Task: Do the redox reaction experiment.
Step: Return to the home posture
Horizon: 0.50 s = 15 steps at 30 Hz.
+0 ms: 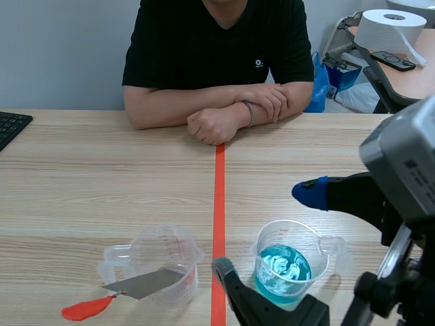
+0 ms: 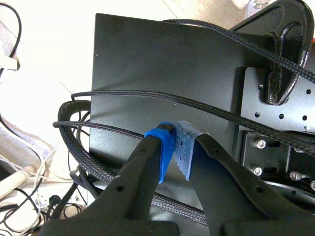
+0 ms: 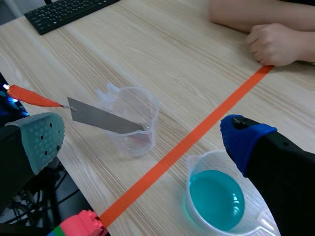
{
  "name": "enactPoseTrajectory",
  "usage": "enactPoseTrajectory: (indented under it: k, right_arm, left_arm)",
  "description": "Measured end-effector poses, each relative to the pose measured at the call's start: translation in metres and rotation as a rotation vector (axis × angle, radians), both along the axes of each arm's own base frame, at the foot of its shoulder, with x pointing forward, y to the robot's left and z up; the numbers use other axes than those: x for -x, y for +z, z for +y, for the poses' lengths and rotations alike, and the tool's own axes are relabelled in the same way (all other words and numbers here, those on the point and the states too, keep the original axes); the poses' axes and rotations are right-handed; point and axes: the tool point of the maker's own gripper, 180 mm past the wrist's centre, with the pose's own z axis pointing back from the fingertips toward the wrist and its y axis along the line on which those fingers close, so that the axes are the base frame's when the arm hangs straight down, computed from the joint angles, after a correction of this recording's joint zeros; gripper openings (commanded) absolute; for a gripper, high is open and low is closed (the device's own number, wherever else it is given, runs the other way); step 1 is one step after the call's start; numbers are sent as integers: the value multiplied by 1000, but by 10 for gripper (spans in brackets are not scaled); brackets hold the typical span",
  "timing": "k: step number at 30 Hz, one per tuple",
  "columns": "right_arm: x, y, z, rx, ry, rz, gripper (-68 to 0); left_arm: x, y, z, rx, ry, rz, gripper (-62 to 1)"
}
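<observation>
1. The scene view takes in the person (image 1: 217, 41) sitting across the table (image 1: 102, 183), forearms folded on the wood. It also shows a roll of white paper (image 1: 391, 30) on a desk behind.
2. The left gripper (image 2: 176, 147) shows only in its own wrist view. Its fingers are closed, dotted pads pressed together with nothing between them. Ahead of them is a black panel (image 2: 147, 59) crossed by braided cables (image 2: 197, 101).
3. The right wrist view shows the grey-green dotted pad (image 3: 44, 142) of one right finger, which looks plain black in the scene view. It also shows more of the black keyboard (image 3: 69, 12) at the table's far corner.
4. The right gripper (image 1: 266, 229) is spread wide and holds nothing; I see no contact with anything. In the scene view it hangs around the cup of blue liquid (image 1: 282, 272): the blue-tipped finger is past the cup's far side and the other is low beside the tape line (image 1: 219, 204). In its wrist view the cup sits just under the blue-tipped finger.
5. A clear measuring cup (image 1: 163, 261) stands on the other side of the tape line, well apart from the blue one. A grey metal strip (image 1: 146, 284) leans in it — one end inside, the rest over the rim. Its orange-red handle (image 1: 85, 309) sticks out toward the table's near edge.
</observation>
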Motion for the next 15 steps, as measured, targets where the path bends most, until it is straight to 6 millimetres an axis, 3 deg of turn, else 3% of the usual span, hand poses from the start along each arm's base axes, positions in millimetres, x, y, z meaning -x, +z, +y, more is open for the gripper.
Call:
enactPoseTrajectory:
  k: [15]
  right_arm:
    - [-3, -7, -8, 74, -5, -9, 4]
  left_arm:
    - [0, 0, 0, 0, 0, 0, -582]
